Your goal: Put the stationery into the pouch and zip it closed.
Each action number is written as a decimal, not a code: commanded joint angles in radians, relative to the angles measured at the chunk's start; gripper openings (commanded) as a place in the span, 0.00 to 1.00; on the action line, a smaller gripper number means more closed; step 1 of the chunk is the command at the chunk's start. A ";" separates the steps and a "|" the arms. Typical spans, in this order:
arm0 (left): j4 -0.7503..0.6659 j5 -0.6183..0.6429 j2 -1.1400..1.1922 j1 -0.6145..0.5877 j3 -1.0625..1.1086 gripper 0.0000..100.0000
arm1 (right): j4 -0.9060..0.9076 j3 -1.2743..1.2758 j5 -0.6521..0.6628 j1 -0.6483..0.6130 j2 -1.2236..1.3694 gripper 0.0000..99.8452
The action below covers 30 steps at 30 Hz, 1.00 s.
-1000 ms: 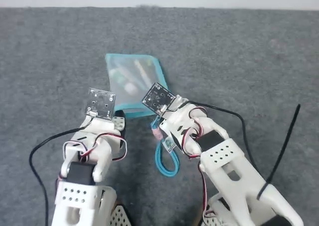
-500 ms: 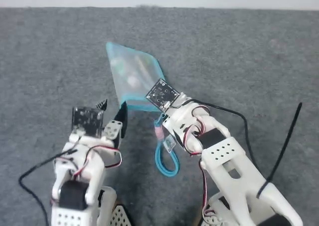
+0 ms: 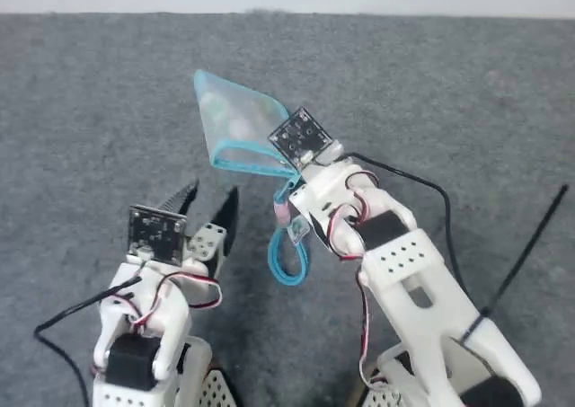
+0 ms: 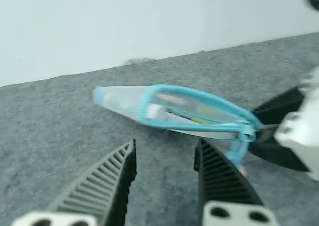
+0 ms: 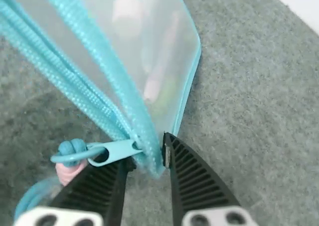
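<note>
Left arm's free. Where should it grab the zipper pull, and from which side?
Grip the cord loop hanging under the zipper pull, not the small tab. The loop dangles free beside the right gripper, which pinches the pouch at that corner. Bring the open left gripper in low from its own side, with the jaws across the cord.
</note>
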 commanded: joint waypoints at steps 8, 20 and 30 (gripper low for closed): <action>-0.117 -0.005 0.006 0.215 0.183 0.18 | 0.191 -0.164 -0.049 -0.010 -0.047 0.01; -0.230 -0.005 0.005 0.235 0.291 0.18 | 0.226 -0.064 -0.041 -0.107 -0.200 0.01; -0.278 -0.009 0.003 0.233 0.295 0.10 | 0.249 0.051 0.000 -0.231 -0.286 0.01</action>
